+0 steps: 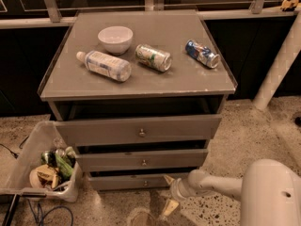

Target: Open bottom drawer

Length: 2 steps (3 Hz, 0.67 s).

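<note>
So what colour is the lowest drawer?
The bottom drawer is plain grey, clearest in the camera view; the gripper hangs open by its right end.

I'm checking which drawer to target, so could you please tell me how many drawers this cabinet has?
3: the top drawer, the middle drawer below it, and the bottom drawer lowest. The gripper, open, sits by the bottom drawer's right end.
</note>
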Each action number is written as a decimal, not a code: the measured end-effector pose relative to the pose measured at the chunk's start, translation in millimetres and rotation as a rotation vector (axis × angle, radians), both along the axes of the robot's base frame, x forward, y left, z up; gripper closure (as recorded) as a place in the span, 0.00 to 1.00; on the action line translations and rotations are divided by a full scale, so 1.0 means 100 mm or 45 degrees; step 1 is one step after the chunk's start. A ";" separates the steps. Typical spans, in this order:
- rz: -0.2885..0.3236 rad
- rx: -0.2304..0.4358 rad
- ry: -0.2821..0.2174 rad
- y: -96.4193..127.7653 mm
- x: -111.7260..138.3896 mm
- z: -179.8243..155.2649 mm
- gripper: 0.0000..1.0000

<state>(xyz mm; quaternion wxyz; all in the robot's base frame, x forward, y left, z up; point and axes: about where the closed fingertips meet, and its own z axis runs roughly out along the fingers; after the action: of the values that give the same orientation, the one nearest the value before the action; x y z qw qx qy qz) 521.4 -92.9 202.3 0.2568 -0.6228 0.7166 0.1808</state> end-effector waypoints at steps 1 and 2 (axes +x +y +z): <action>-0.018 -0.010 -0.024 0.05 0.12 -0.13 0.00; -0.069 -0.021 -0.054 -0.03 0.26 -0.21 0.00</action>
<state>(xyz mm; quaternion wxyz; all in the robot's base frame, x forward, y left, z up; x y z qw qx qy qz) 547.6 -96.1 181.3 0.2716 -0.6089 0.7291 0.1546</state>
